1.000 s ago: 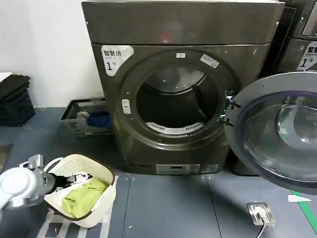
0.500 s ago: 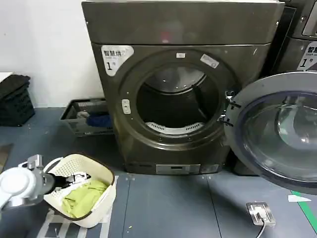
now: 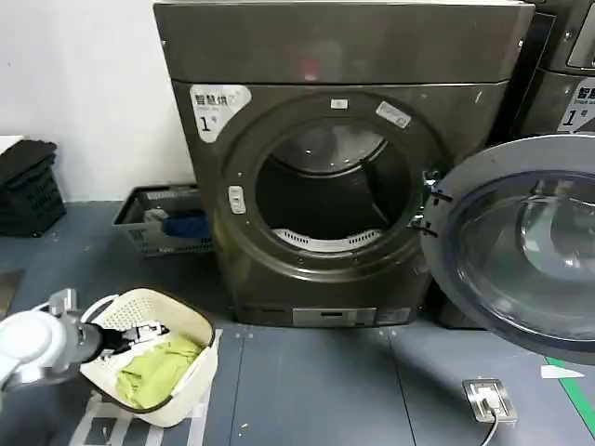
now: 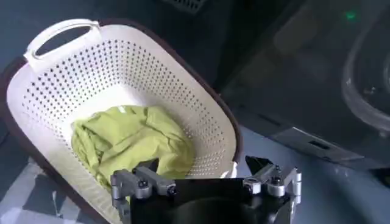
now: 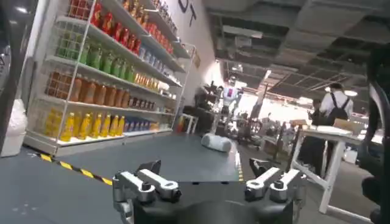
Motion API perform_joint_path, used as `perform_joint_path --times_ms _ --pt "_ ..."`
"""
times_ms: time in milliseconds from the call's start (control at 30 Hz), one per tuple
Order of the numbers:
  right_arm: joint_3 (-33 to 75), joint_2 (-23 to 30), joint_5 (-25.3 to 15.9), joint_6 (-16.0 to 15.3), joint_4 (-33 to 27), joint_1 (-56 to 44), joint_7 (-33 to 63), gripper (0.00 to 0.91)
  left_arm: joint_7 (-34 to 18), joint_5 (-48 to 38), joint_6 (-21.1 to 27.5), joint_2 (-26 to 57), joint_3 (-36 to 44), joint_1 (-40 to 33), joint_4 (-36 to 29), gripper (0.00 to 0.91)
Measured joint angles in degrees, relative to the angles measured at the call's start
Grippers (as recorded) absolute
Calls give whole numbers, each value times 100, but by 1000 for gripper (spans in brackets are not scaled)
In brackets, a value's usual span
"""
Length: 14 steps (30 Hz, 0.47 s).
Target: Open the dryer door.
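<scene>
Left pincer (image 3: 130, 336) has drifted a touch lower over the laundry basket (image 3: 191, 321), fingers apart, holding nothing. Dryer door (image 3: 521, 242) hangs wide open on the right. Right pincer (image 5: 207, 182) is spread open too.

One dryer (image 3: 335, 167); one dryer door (image 3: 521, 242), swung open; one neighbouring machine (image 3: 567, 65); three baskets: white (image 3: 177, 325), grey (image 3: 158, 218), black; one green garment (image 3: 163, 367).

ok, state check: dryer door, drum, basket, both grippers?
dryer door: swung fully open to the right
dryer drum: exposed, looks empty
laundry basket: on the floor, holding a green cloth
left gripper: open, at the basket's rim, holding nothing
right gripper: open, holding nothing
</scene>
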Motion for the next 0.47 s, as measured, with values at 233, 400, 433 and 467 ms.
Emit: perform_joint_path --times_ms 233,400,433,467 --pt "0 9 1 3 -4 2 -11 907 -209 -206 0 -24 -66 -14 21 907" --pt "0 9 5 7 -6 2 -16 907 -209 -218 0 -29 -80 -32 44 907" --pt "1 9 5 9 -10 2 -17 907 -207 -223 0 -27 -81 -33 52 907" --pt "1 9 5 11 -15 3 -19 907 -204 -224 0 -23 -82 -34 58 907"
